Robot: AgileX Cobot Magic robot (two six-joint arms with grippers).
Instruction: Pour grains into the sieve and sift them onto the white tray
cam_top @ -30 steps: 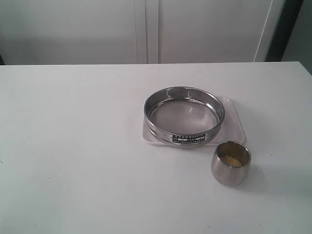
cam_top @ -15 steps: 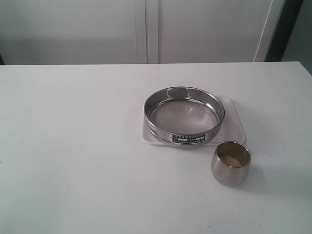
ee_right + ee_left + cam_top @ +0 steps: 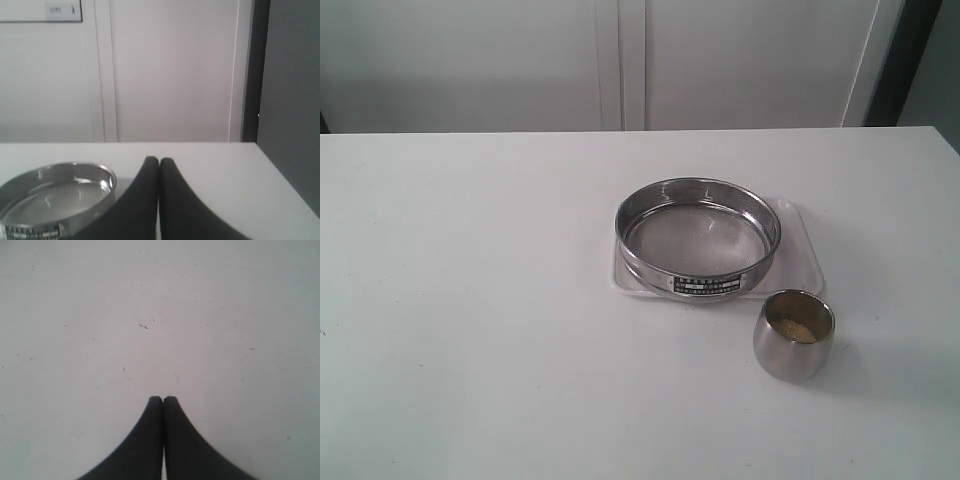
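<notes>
The sieve (image 3: 698, 238), a wide steel ring with a mesh bottom and a black-and-white label, rests on the white tray (image 3: 805, 252) right of the table's middle. In front of it stands a small steel cup (image 3: 794, 334) holding yellowish grains (image 3: 797, 327). Neither arm shows in the exterior view. My left gripper (image 3: 163, 399) is shut on nothing over bare white tabletop. My right gripper (image 3: 159, 160) is also shut and empty; the sieve (image 3: 55, 197) lies beside its dark fingers, apart from them. The sieve's mesh looks bare.
The white table (image 3: 470, 300) ends at a wall of pale cabinet doors (image 3: 620, 60) behind. A dark vertical strip (image 3: 910, 60) stands at the back right, near the table's right edge.
</notes>
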